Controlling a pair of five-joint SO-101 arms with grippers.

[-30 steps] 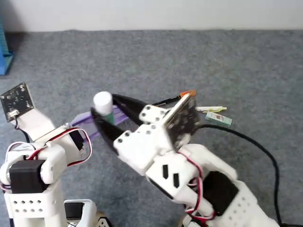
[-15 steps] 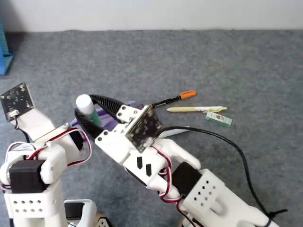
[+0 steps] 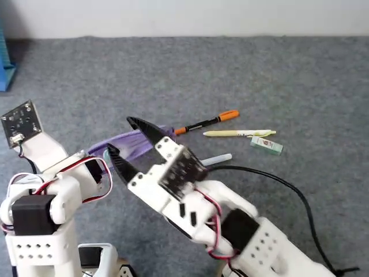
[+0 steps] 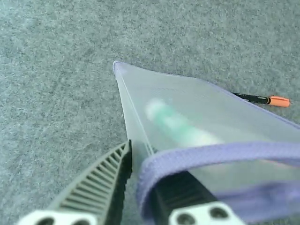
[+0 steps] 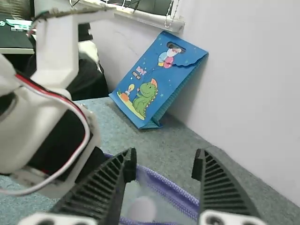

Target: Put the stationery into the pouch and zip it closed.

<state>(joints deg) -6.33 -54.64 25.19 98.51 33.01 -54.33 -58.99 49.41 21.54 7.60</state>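
Observation:
A clear pouch [image 3: 135,140] with a purple rim lies on the grey carpet, its mouth held up. My left gripper [image 4: 138,164] is shut on that purple rim [image 4: 211,152]. Inside the pouch [image 4: 187,103] lies a green-and-white glue stick [image 4: 176,125]; its white cap [image 5: 140,207] shows below my right gripper [image 5: 164,157]. My right gripper [image 3: 120,136] hangs open over the pouch mouth with nothing between its fingers. On the carpet beyond lie an orange-capped pen [image 3: 207,122], a yellow pen [image 3: 236,133], a small green item [image 3: 266,145] and a white stick [image 3: 216,158].
A blue paper bag [image 5: 157,86] with a dinosaur leans on the wall at the far left [image 3: 4,63]. The left arm's white body [image 3: 40,202] stands close to the right arm [image 3: 230,225]. A black cable [image 3: 300,196] trails across the carpet at the right.
My right gripper carried the glue stick leftward over the pouch mouth and let it go. The stick now lies inside the pouch and the fingers stand open.

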